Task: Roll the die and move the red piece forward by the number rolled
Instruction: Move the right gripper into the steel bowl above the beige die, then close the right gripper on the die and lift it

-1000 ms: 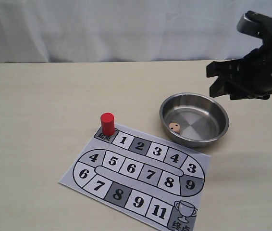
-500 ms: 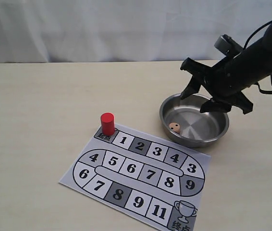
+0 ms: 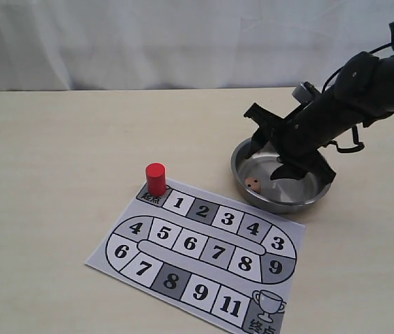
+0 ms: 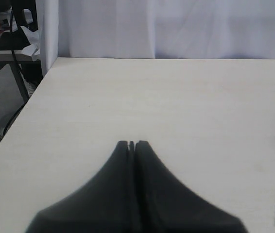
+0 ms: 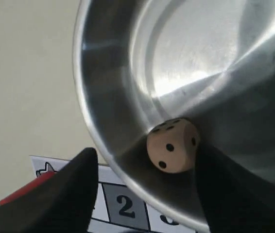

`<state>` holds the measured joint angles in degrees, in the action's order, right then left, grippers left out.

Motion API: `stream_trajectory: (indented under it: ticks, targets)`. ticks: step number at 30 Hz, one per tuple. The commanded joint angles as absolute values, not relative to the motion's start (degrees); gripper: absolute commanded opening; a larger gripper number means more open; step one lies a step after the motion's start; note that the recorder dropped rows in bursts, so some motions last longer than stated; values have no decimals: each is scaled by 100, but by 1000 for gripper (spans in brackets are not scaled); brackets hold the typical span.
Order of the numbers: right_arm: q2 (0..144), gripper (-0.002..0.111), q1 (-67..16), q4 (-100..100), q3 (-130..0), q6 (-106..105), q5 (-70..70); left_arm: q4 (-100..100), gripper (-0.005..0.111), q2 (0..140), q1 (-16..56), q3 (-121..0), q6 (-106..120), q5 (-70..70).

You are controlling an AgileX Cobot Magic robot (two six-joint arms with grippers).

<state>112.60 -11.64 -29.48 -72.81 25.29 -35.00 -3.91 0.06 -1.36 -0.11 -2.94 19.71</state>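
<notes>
The board sheet (image 3: 197,257) lies flat on the table (image 3: 58,139), towards the front. The piece (image 3: 156,178) stands upright on the start square, at the far left corner of the board. The bowl (image 3: 287,205) stands on the table to the right of the piece, just behind the far right edge of the board. The die (image 3: 252,184) lies in the bowl, against its left wall. The right pincer (image 3: 267,158) reaches from the right over the bowl, with its open fingers still above and behind the die. The left pincer (image 4: 131,144) is above the table, apart from the board.
</notes>
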Motion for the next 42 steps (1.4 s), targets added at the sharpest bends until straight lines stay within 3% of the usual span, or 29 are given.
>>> stream_trajectory:
  ticks: [1,39,42]
  targets:
    - [11367,56,-1179,-2912,-7336,2718,-3337,-390,0,0,-136,0,-326,1902]
    - [11980,55,-1284,-2762,-7395,2977,-3257,-390,0,0,-136,0,-326,1902]
    - [11980,51,-1284,-2762,-7395,2977,-3257,-390,0,0,-136,0,-326,1902]
